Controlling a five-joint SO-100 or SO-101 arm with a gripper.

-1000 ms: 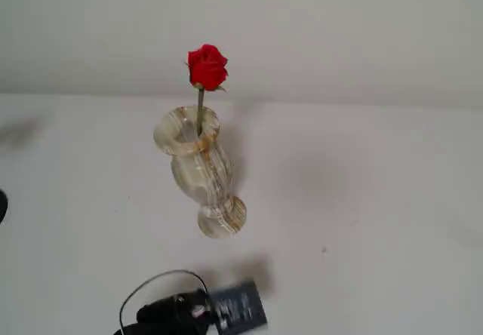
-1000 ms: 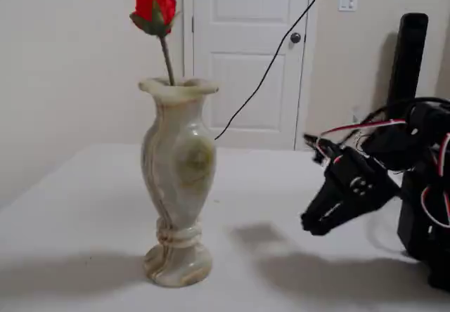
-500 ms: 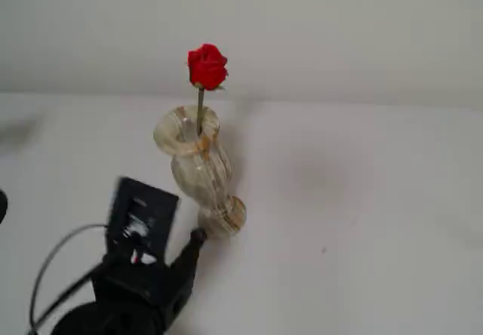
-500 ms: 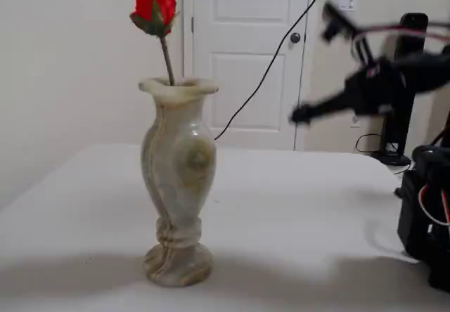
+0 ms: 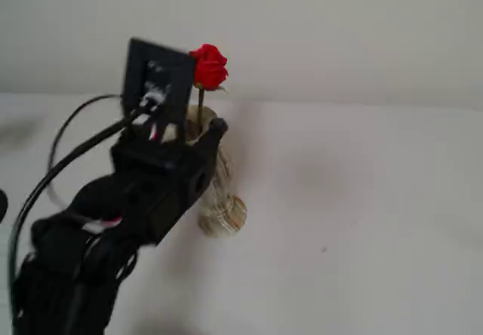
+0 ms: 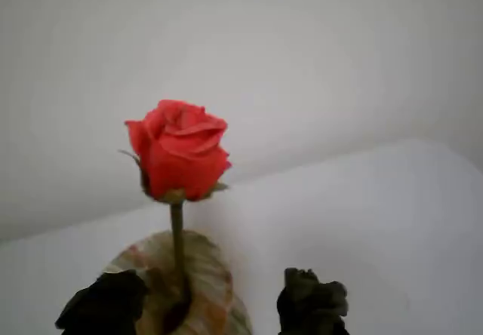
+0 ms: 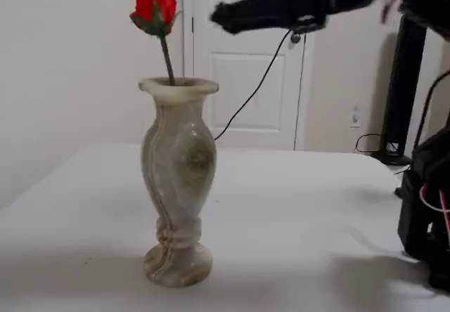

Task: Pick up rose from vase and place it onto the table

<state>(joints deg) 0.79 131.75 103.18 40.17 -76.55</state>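
One small bright red rose bloom (image 6: 181, 150) on a thin grey-green stem stands upright in the curvy cream marble vase with tan streaks (image 7: 178, 178), which rests on the plain white table (image 7: 295, 206). My black two-finger gripper (image 6: 204, 305) hangs high, level with the flower and apart from it, fingers (image 6: 311, 301) partly open either side of the vase rim in the wrist view, holding nothing.

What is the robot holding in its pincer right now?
Nothing. The pincer is open and short of the rose, which stands in the vase.
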